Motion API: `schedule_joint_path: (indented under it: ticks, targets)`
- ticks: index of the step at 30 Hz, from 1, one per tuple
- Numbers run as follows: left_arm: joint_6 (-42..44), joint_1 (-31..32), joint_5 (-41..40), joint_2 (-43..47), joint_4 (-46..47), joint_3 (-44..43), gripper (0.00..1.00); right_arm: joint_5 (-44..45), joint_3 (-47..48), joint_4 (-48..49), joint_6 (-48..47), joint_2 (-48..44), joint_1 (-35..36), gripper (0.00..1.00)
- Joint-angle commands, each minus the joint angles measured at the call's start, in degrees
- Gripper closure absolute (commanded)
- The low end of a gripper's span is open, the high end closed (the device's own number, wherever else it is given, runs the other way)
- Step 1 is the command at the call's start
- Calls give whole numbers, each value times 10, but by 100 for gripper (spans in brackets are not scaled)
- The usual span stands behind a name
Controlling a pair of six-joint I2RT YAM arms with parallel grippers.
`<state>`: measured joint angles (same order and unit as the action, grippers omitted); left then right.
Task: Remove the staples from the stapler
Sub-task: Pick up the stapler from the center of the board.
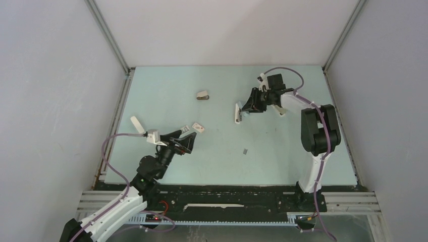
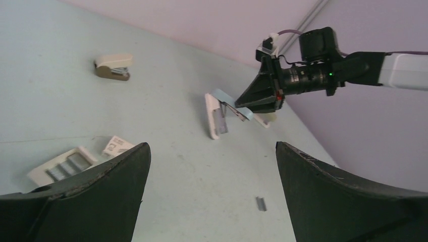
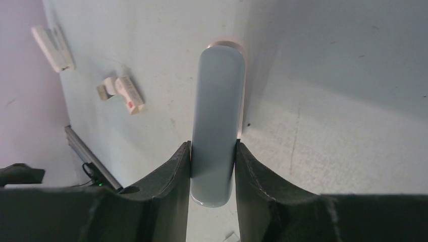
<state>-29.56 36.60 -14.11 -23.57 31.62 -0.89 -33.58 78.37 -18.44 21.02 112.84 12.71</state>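
left end effector (image 1: 188,139) wide open, empty, over desk (image 1: 282,161) | 1 loose strip of staples (image 1: 245,150) on desk | 2 small white boxes (image 1: 198,128) just past it | right end effector (image 3: 213,151) clamped on stapler (image 3: 217,91) blue top, stapler hinged open mid-desk | 1 squat stapler (image 1: 203,95) far back

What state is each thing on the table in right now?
stapler: swung open, blue top gripped.
right gripper: shut on the stapler.
left gripper: open, empty.
staples: one loose strip lying on the table.
white box: open, strips inside.
squat brown stapler: closed, lying alone.
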Motion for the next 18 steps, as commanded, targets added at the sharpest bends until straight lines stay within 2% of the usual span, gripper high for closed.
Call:
schedule_joint_path:
  ticks: [1, 18]
  targets:
    - [-59, -3, 45, -21, 69, 32, 0, -59, -12, 49, 30, -50, -10, 100]
    - [-126, -3, 137, -208, 235, -9, 0, -132, -56, 85, 53, -90, -21, 100]
